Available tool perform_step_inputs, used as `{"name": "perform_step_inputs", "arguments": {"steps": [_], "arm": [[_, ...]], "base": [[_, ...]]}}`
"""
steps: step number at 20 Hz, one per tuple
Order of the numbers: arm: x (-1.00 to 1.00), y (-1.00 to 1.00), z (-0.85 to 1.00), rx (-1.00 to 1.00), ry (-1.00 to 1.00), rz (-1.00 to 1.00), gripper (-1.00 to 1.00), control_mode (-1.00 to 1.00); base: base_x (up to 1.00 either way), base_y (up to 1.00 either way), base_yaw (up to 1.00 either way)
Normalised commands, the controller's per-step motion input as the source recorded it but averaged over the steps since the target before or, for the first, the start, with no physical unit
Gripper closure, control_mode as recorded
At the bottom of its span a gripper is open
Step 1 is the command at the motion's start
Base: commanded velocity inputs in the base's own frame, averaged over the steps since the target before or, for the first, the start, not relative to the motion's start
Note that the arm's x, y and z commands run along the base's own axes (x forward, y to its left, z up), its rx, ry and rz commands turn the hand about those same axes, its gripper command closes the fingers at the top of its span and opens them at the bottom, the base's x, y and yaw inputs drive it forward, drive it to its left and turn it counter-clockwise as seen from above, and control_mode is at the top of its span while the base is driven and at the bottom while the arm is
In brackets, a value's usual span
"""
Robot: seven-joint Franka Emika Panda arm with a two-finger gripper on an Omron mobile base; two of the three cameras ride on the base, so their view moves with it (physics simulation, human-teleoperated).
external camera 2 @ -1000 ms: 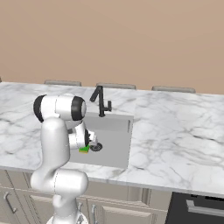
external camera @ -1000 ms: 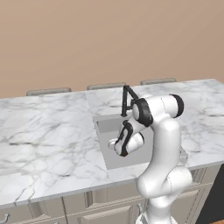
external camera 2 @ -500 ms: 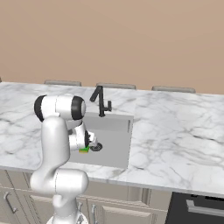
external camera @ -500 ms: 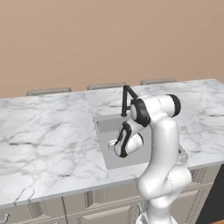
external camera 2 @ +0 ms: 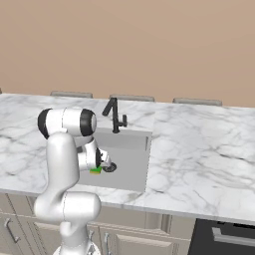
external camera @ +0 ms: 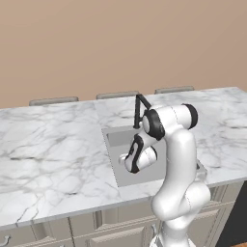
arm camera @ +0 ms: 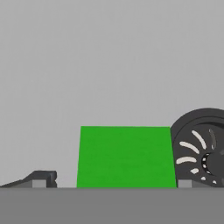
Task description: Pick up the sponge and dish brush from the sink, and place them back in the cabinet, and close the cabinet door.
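Hand view: green sponge (arm camera: 126, 156) beside drain (arm camera: 202, 154) in sink (arm camera: 109, 65), fingers (arm camera: 41, 178) wide.

You see only a small strip of the flat bright green sponge (external camera 2: 96, 170) in the right base view, because the white arm covers most of it. In the hand view the sponge (arm camera: 126, 156) is cut off at the bottom, and the round dark drain (arm camera: 202, 154) beside it is cut by the right edge. In the left base view the arm hides much of the grey rectangular sink (external camera: 117, 140), so you cannot tell what lies on its floor.
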Motion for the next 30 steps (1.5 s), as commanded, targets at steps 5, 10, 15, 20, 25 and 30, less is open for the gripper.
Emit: {"name": "perform_step_inputs", "arguments": {"steps": [5, 10, 15, 20, 25, 30], "arm": [[0.03, 0.00, -0.12, 0.00, 0.01, 0.00, -1.00, -1.00], [0.00, 0.00, -0.19, 0.00, 0.01, 0.00, 1.00, -1.00], [0.00, 0.00, -0.02, 0.00, 0.02, 0.00, 1.00, -1.00], [0.00, 0.00, 0.00, 0.00, 0.00, 0.00, 1.00, -1.00], [0.00, 0.00, 0.00, 0.00, 0.00, 0.00, 1.00, -1.00], [0.00, -0.02, 0.00, 0.00, 0.00, 0.00, 1.00, -1.00]], "base": [[0.00, 0.00, 0.00], [0.00, 0.00, 0.00], [0.00, 0.00, 0.00], [0.00, 0.00, 0.00], [0.00, 0.00, 0.00], [0.00, 0.00, 0.00]]}}
